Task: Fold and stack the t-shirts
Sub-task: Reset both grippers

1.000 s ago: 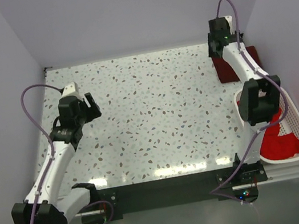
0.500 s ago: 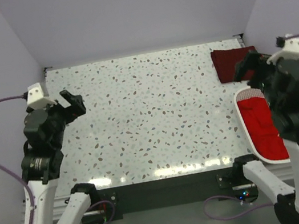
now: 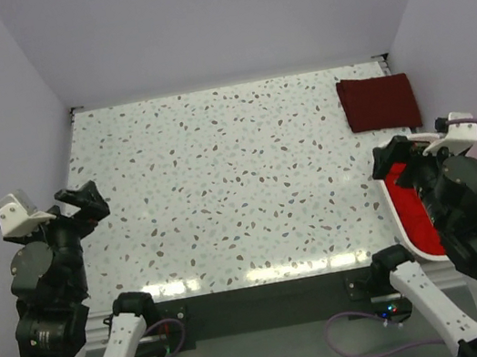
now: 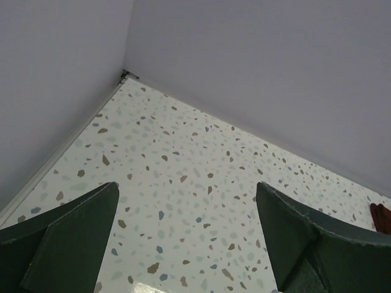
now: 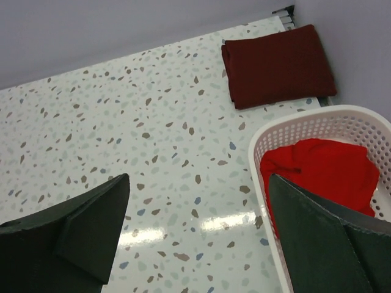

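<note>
In the top external view, a white terrazzo table speckled with grey and brown chips is seen between the two arms. The left gripper is held above the table's left edge with its jaws spread wide and nothing between them. The right gripper is likewise released and is raised over the far end of a white plastic mesh basket at the table's right edge. A bright red t-shirt is bunched inside the basket. A dark maroon t-shirt, folded into a flat rectangle, is laid in the far right corner of the table, just beyond the basket.

In the left wrist view, the two dark fingers are shown far apart over bare tabletop, and a sliver of the maroon cloth is caught at the right edge.

In the right wrist view, the fingers are again parted and empty. The folded maroon shirt is seen flat by the corner, near the basket rim, and the crumpled red shirt is contained within that basket.
</note>
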Controlling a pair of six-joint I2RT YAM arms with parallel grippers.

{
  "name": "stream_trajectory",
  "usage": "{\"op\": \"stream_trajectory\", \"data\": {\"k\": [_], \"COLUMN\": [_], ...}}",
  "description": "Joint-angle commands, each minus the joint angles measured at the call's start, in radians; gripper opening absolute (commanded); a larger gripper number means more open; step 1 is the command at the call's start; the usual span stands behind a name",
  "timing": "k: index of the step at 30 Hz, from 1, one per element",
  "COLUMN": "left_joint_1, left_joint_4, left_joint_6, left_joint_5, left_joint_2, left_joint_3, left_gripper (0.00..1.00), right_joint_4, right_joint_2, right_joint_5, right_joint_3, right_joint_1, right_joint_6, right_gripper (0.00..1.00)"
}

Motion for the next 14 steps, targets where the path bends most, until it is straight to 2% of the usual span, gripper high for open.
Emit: {"op": "stream_trajectory", "data": {"k": [1,5,14], "left_joint_1": [0.002,0.0,0.0], "left_joint_4": [-0.001,0.057,0.062], "left_joint_6": [-0.027,-0.016,-0.007], "left_joint_5": [-0.027,0.019,0.029], "left_joint_2": [-0.016,-0.064,-0.059], "left_joint_3": [-0.073,-0.121,-0.139], "left_gripper": [1.0,1.0,1.0], "right_joint_4": [0.027,0.035,0.046], "right_joint_2": [-0.031,-0.048,-0.068], "right_joint_5": [0.034,0.04,0.034], "right_joint_3": [-0.019,-0.036,-0.05], "right_joint_1": [0.007,0.01,0.019], "right_joint_6": [-0.019,-0.023,-0.04], "right_gripper": [0.99,0.99,0.99]}}
